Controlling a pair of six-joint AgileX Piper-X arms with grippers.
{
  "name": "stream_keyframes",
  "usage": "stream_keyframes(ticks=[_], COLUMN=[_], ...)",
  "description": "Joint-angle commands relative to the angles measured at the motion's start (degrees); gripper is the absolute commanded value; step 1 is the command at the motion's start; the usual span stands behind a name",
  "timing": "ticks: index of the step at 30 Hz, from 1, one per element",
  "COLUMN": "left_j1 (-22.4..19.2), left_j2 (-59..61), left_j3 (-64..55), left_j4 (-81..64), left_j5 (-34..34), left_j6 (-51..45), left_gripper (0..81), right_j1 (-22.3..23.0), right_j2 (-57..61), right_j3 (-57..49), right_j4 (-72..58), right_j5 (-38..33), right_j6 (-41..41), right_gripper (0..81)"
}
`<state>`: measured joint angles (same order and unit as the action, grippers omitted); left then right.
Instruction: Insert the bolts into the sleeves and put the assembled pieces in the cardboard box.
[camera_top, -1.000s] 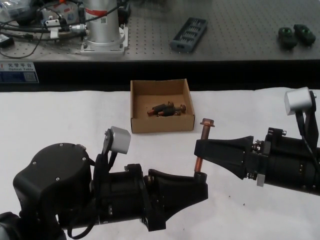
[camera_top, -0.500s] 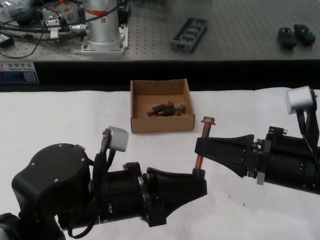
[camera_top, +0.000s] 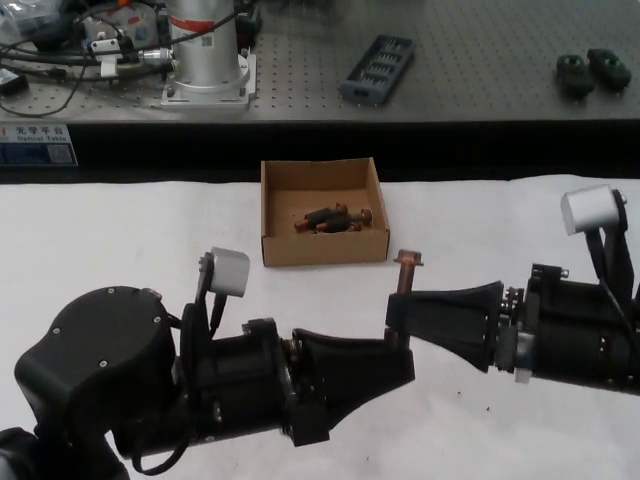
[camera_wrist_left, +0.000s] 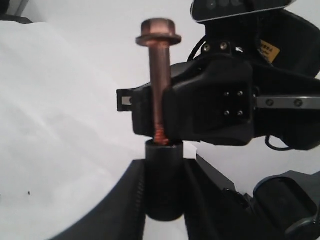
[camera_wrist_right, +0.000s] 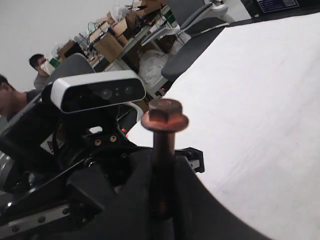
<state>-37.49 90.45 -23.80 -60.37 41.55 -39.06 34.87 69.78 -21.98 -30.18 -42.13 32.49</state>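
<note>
In the lower middle of the high view, the right gripper (camera_top: 397, 322) pinches the bolt (camera_wrist_left: 159, 85) upright. Its tip sits partway into the sleeve (camera_wrist_left: 162, 200), which the left gripper (camera_wrist_left: 163, 172) clamps. Best lower it straight, keeping the 2 axes aligned.

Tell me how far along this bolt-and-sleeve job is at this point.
Done: a few assembled pieces lie in the cardboard box. In hand: the right gripper holds a copper bolt upright, its tip partway into the black sleeve held by the left gripper. Left: push the bolt in fully and drop that piece in the box.
</note>
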Motion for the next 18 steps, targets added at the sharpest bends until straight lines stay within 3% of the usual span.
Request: stream_keyframes(ticks=[1, 9, 14, 16, 18], left_j1=[0.0, 0.0, 0.0, 0.0, 0.0], left_j2=[-0.9, -0.9, -0.9, -0.9, -0.9], left_j3=[-0.5, -0.5, -0.5, -0.5, -0.5], left_j4=[0.2, 7.6, 7.6, 7.6, 7.6], left_j5=[3.4, 4.6, 3.2, 2.5, 2.1], left_j6=[-2.6, -0.9, -0.5, 0.5, 2.0], left_gripper=[0.6, 0.6, 0.6, 0.6, 0.6], right_j1=[0.0, 0.0, 0.0, 0.0, 0.0], right_j2=[0.1, 0.1, 0.1, 0.1, 0.1], right_j3=[-0.1, -0.1, -0.1, -0.1, -0.1], right_j4=[4.8, 7.1, 7.1, 7.1, 7.1], right_j5=[-2.7, -3.9, -4.0, -4.3, -4.2], right_j6=[-4.0, -12.4, -12.8, -12.8, -12.8], right_gripper=[4.3, 4.3, 4.0, 0.1, 12.1])
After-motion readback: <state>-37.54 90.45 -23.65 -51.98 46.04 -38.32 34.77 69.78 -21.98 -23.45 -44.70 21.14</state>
